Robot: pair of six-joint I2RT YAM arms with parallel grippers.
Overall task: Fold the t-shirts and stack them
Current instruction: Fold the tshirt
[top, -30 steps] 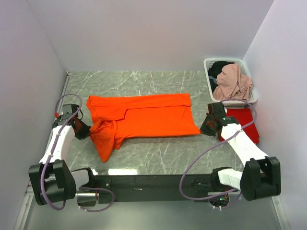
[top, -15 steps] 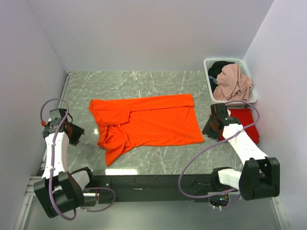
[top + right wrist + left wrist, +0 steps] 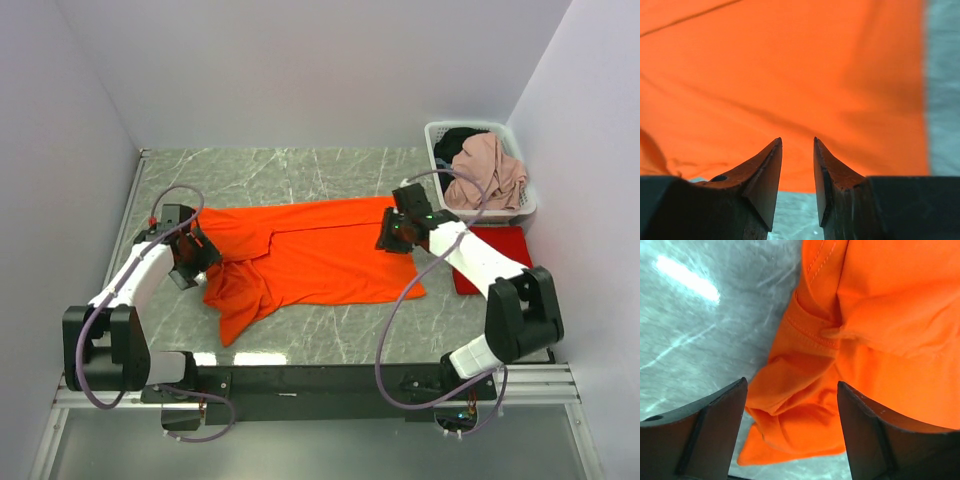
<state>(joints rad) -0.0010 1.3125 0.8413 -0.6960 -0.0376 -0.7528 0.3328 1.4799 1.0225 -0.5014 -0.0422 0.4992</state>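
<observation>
The orange t-shirt [image 3: 320, 255] lies spread across the middle of the grey marbled surface [image 3: 300, 175]; its right part is flat, its left part is bunched into folds, and one lobe of cloth trails toward the near edge.

The red t-shirt [image 3: 510, 242] lies at the right edge of the surface, just in front of the white basket [image 3: 432, 140]; the right arm crosses above it and hides part of it; the two shirts lie apart.

The basket stands in the far right corner and holds pink and dark cloth.

The left tool [image 3: 195, 255] sits at the bunched left edge of the orange shirt; the left wrist view shows the left tool [image 3: 790, 390] with its jaws spread wide, crumpled cloth and a stitched hem below them, and nothing clamped.

The right tool [image 3: 392, 235] sits over the far right corner of the orange shirt; the right wrist view shows the right tool [image 3: 796, 142] with a narrow gap between its jaws, flat orange cloth beyond, and no cloth pinched.
</observation>
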